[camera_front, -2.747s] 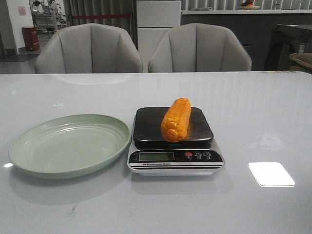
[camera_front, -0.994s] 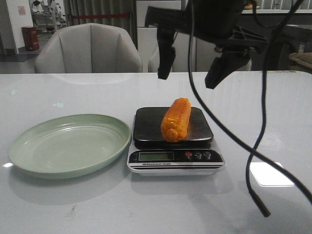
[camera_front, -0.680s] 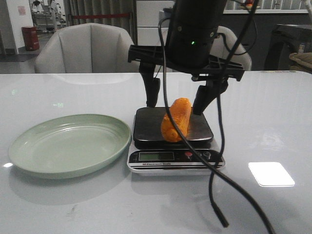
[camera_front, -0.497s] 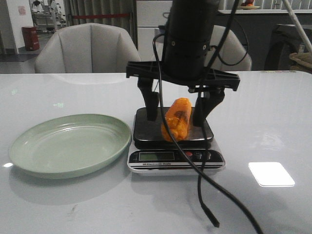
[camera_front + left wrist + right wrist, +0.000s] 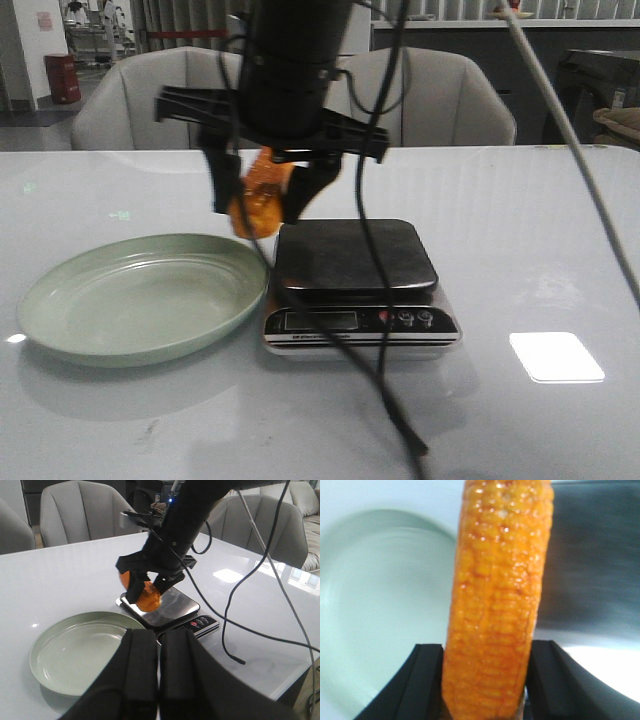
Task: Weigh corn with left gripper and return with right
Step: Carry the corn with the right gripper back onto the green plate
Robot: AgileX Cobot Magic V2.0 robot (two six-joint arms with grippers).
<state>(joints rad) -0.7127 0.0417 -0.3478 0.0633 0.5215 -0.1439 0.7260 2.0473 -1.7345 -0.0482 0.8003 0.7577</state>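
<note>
The orange-yellow corn (image 5: 256,200) hangs in the air, lifted off the scale (image 5: 355,258), between the scale's left edge and the green plate (image 5: 60,295). My right gripper (image 5: 262,212) is shut on it, one finger on each side. The right wrist view shows the corn (image 5: 497,595) clamped between the black fingers (image 5: 427,680), with the plate (image 5: 365,595) and the scale's black platform (image 5: 592,555) below. My left gripper (image 5: 159,632) is shut and empty, held back above the table's near side, out of the front view. From there I see the corn (image 5: 146,594) held over the scale (image 5: 172,610).
The right arm's black cable (image 5: 385,400) hangs loose in front of the scale and reaches down to the table. The plate (image 5: 75,650) lies left of the scale. Two grey chairs (image 5: 180,100) stand behind the table's far edge.
My right gripper came down over the scale, closed on the corn, lifted it off the platform and carried it left toward the plate. The scale's platform is now bare.
</note>
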